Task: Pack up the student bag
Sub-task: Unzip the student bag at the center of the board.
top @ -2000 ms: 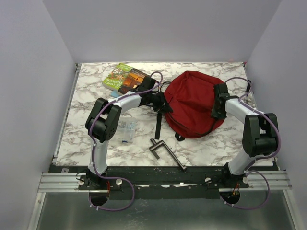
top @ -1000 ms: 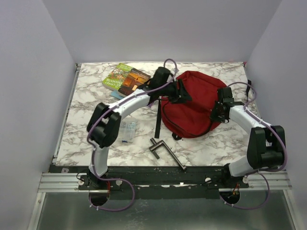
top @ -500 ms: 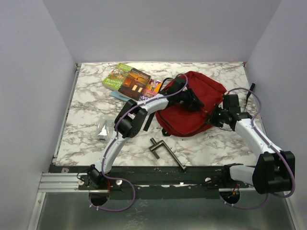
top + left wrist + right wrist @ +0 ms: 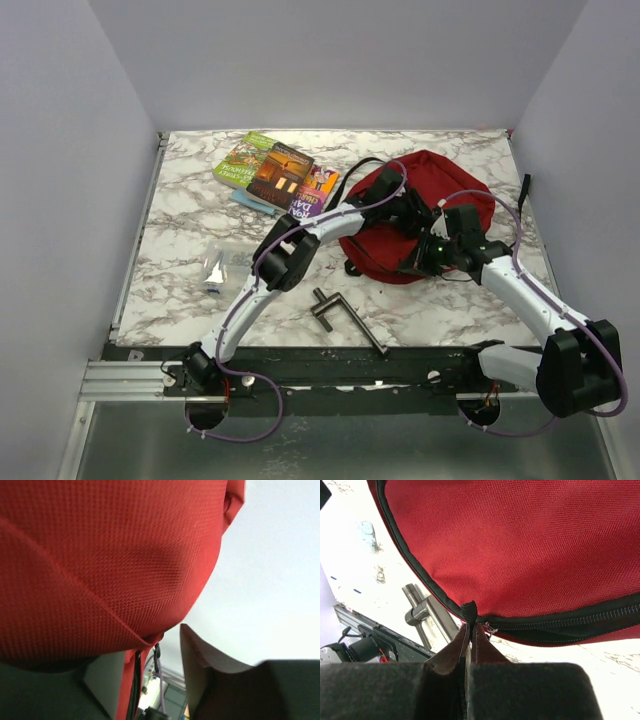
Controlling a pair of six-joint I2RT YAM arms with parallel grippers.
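Observation:
The student bag is a dark-red fabric backpack at the table's right centre, bunched up. My left gripper reaches across onto its top. In the left wrist view the jaws stand apart at the left gripper. The bag's red fabric drapes over the left finger, and a zippered edge hangs in the gap, clear of the right finger. My right gripper is at the bag's near edge. The right gripper is shut on the black zipper pull tab, beside the black zipper.
Several books lie fanned at the back centre-left. A small clear pouch sits at the left. A metal T-shaped bar lies near the front edge, also seen as the metal bar. A black strap trails off the bag's right side.
The left arm has stretched further right over the bag. The right gripper has moved left along the bag's near edge with the tab. The bag has bunched and shifted right.

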